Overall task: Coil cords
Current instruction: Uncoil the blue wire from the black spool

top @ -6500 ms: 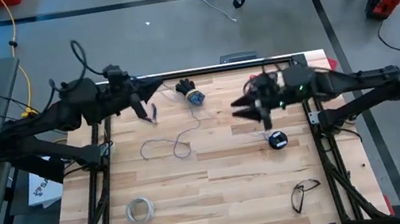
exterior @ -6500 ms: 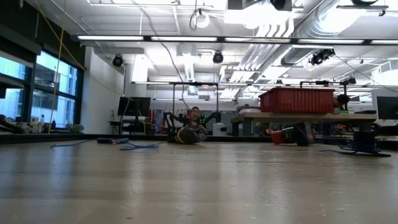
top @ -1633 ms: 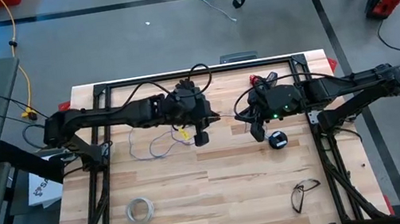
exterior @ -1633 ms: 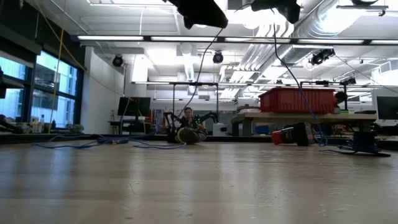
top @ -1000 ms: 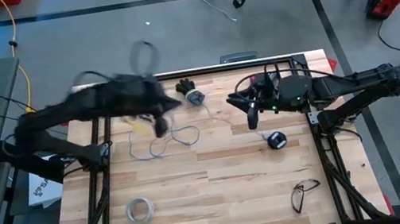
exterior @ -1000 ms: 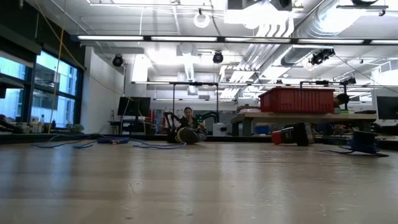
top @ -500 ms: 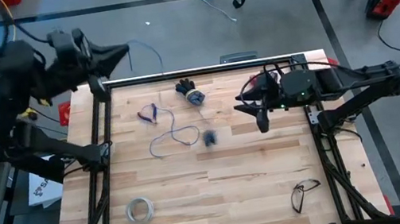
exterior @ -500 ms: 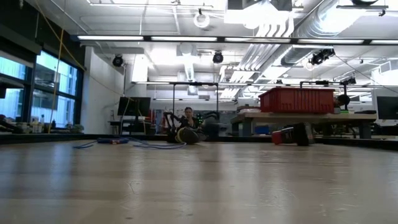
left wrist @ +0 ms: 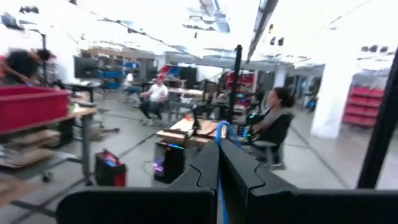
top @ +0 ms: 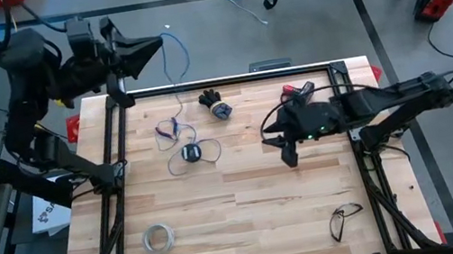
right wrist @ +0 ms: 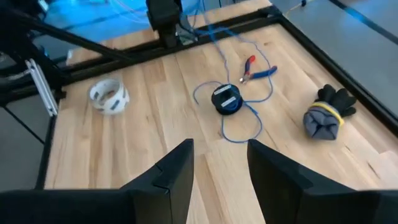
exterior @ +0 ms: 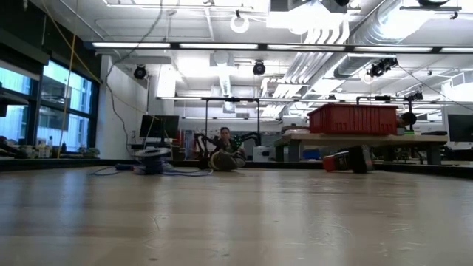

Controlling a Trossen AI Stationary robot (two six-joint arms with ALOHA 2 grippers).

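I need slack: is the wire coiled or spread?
Spread: the wire loops loosely on the table around the spool, rising to the left gripper.

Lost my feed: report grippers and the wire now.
Left gripper raised past the table's far-left corner, jaws shut on the wire. Right gripper open over mid-table, empty. Spool lying on the table. Pliers beside the wire's loops.

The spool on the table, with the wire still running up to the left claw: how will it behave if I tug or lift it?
The spool looks small and round, so it probably slides or rolls easily. The thin wire lies in loose loops, so it is likely floppy and may snag. The left claw, shut on the wire, is raised past the table's far edge; further pulling would likely drag the spool.
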